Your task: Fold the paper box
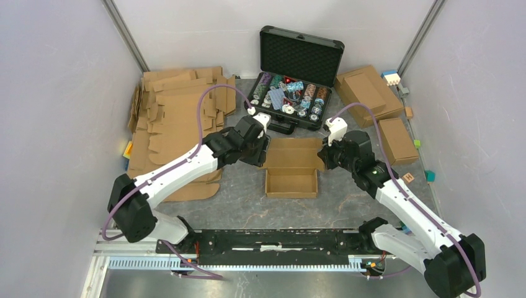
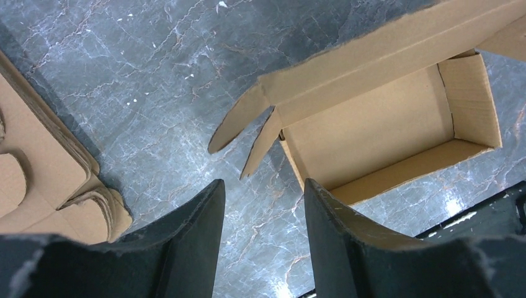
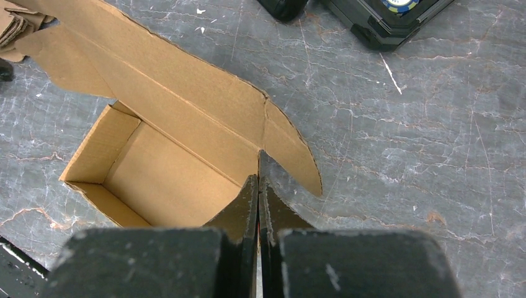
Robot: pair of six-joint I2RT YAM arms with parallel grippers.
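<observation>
The paper box [image 1: 291,180] sits mid-table as a shallow open brown tray with its lid and rounded flaps laid back toward the black case. It also shows in the left wrist view [image 2: 384,130] and the right wrist view [image 3: 167,167]. My left gripper [image 1: 260,152] is open and empty [image 2: 263,184], low over the bare table just left of the box's left lid flap. My right gripper [image 1: 324,156] is shut [image 3: 258,179] at the box's right rear corner, beside the slit between lid and right flap. I see the lid's thin right side flap held between its fingers.
An open black case [image 1: 296,93] of poker chips stands behind the box. A pile of overlapping cardboard blanks [image 1: 177,118] covers the left side. A wide brown box [image 1: 366,93] and a smaller one [image 1: 397,139] lie at the right, with small coloured blocks [image 1: 430,176].
</observation>
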